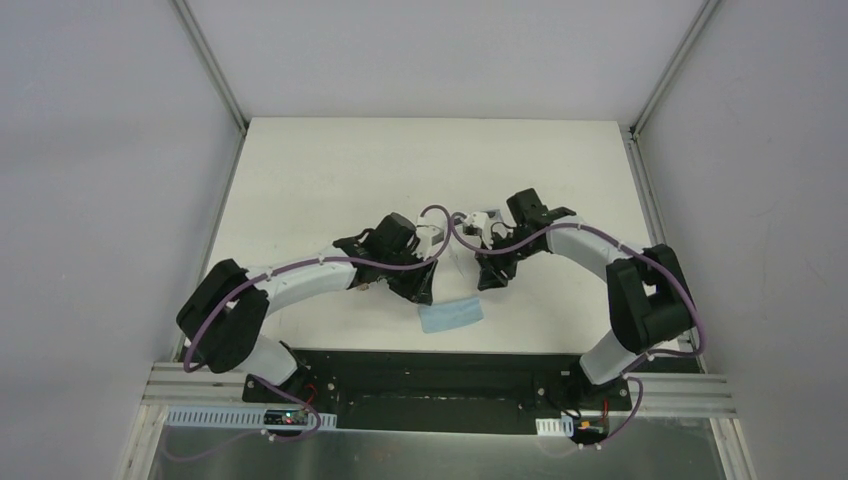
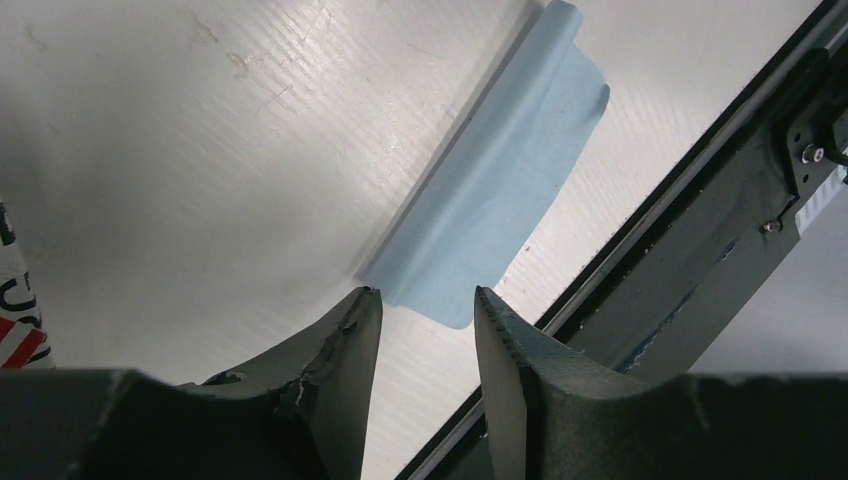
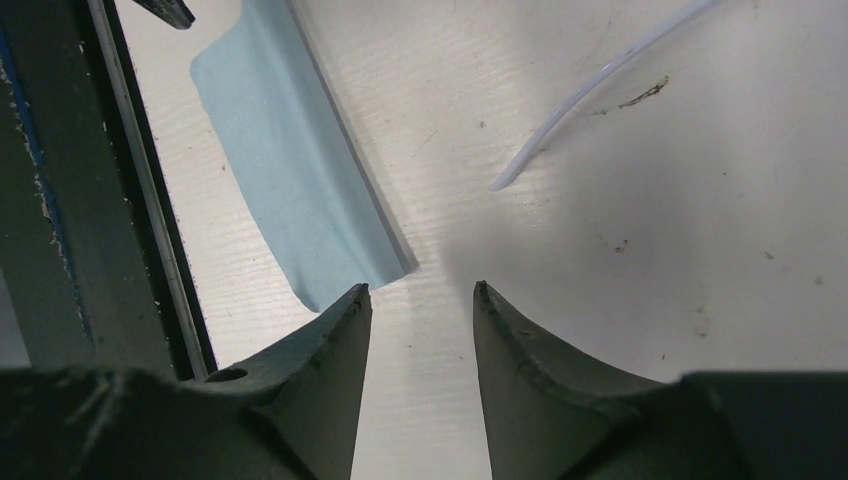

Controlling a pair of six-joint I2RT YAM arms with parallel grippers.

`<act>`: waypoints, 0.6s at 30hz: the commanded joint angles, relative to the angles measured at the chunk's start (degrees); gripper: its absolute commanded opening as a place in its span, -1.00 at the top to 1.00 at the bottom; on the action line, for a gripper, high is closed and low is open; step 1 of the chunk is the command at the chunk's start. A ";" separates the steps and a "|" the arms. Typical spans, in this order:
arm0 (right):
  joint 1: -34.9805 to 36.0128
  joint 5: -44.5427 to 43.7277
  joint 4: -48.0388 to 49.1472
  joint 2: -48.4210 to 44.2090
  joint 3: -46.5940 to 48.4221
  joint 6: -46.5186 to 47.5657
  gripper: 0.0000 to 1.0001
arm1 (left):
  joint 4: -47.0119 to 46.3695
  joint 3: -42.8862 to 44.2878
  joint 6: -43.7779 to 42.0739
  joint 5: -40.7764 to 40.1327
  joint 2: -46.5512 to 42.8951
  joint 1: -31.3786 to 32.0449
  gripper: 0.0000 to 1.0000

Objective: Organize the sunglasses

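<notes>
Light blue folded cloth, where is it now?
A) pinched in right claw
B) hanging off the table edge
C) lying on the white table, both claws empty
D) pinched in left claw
C: the light blue folded cloth lies on the white table, and the wrist views show the left claw and right claw open with nothing between their fingers.

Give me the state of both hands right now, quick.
Left hand: open, holding nothing.
Right hand: open, holding nothing.
</notes>
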State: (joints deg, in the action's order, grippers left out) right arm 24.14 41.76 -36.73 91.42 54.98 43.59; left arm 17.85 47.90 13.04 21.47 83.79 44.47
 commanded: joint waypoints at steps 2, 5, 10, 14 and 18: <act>0.19 4.42 -2.80 3.76 2.85 3.65 0.13 | -3.60 -0.48 1.34 2.73 2.21 -1.57 0.13; 0.23 5.09 -4.22 5.96 3.72 4.61 0.14 | -3.61 0.03 1.13 3.98 3.93 -2.17 0.09; -0.60 7.46 -5.90 8.07 4.47 5.46 0.14 | -3.37 0.37 1.37 5.09 6.01 -3.77 0.20; -4.02 11.19 -9.10 7.72 5.22 8.64 0.14 | -3.90 -0.46 1.20 6.46 4.71 -4.74 0.16; -8.47 13.35 -10.75 7.05 5.89 10.83 0.14 | -4.50 -0.44 0.29 10.33 5.74 -5.35 0.23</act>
State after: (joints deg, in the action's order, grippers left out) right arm 19.38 49.50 -44.71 99.81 58.33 49.98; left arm 15.94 47.70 13.96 27.16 89.89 39.81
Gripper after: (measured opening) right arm 0.431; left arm 0.406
